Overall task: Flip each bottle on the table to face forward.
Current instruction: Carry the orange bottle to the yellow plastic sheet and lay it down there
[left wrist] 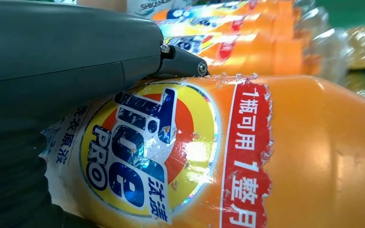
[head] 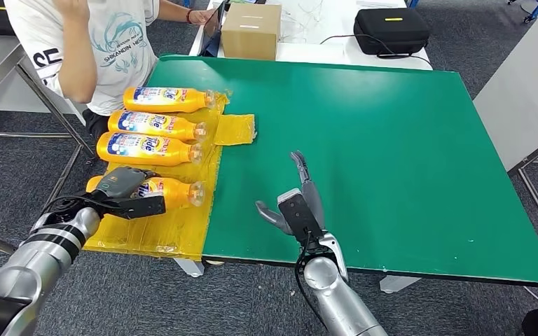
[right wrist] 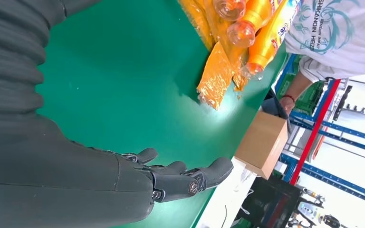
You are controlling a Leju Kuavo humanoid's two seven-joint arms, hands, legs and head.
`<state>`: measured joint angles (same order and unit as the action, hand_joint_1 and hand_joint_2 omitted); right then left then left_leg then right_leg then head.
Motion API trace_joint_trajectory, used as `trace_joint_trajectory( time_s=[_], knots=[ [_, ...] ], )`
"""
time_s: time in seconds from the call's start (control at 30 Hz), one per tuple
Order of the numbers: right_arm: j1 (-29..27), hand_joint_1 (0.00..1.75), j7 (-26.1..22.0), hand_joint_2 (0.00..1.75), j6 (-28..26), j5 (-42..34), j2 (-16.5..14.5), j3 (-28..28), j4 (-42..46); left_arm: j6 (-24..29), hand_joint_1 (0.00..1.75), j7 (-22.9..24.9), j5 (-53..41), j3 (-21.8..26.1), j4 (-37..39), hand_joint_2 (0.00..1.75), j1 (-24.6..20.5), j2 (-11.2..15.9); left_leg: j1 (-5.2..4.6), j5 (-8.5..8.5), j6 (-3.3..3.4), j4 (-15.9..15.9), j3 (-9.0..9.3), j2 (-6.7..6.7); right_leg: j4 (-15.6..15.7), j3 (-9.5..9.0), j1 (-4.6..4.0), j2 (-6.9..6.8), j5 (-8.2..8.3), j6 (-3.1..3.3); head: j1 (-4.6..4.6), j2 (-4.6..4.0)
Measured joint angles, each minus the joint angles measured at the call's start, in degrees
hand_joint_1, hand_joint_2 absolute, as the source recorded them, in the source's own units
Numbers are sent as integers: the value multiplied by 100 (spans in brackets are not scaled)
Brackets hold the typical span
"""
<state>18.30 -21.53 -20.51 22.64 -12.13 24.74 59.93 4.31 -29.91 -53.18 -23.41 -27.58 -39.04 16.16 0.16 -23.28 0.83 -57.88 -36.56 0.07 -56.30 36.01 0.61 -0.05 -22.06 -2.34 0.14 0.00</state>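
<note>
Because the bottles must be turned label-forward, the left hand (head: 125, 183) lies clamped over the nearest bottle (head: 171, 192), on the yellow sheet (head: 175, 231), seemingly to roll it. Three more bottles (head: 155, 123) lie beyond it. Its label reads "PRO" with Chinese text. The right hand (head: 295, 204) hovers off to the side, fingers apart, holding nothing.

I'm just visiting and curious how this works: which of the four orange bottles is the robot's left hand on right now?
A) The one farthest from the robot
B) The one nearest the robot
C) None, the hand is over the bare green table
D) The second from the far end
B: in the head view the left hand rests on the nearest bottle of the row, and its wrist view looks close onto that bottle's label.
</note>
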Motion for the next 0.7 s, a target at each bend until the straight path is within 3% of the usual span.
trace_joint_trajectory(
  time_s=[0.4, 0.43, 0.53, 0.57, 0.7],
  knots=[
    [76, 0, -9, 175, 94, -1, -8, 13, -36, -115, 171, 582, -407, -545, 386, 175, -366, 109, -1, 0, 0, 0, -2, -4, 1, 0, 0, -1, 0, 0, -1, 0],
    [87, 0, -9, 175, 102, -2, -9, 16, -46, -156, 145, 637, -421, -574, 424, 175, -400, 107, -1, 0, 0, 0, -2, -4, 1, 0, 0, -1, 0, 0, -1, 0],
    [124, 0, -13, 175, 120, -2, -22, 42, -84, -248, 21, 892, -492, -654, 535, 175, -507, 79, -1, 0, 0, 0, 0, -3, 1, -1, 0, -1, 0, 0, -1, 0],
    [138, 0, -14, 175, 120, -2, -30, 56, -100, -244, 3, 1007, -532, -683, 572, 175, -540, 60, -1, 0, 0, 0, 0, -3, 1, -1, 0, -1, 0, 0, -1, 0],
    [185, 0, -15, 175, 108, 0, -39, 110, -165, -138, 0, 1363, -703, -794, 702, 175, -638, -67, -1, 0, 0, 0, 2, -9, 1, -4, 1, -2, 0, 0, -2, 0]
  ],
)
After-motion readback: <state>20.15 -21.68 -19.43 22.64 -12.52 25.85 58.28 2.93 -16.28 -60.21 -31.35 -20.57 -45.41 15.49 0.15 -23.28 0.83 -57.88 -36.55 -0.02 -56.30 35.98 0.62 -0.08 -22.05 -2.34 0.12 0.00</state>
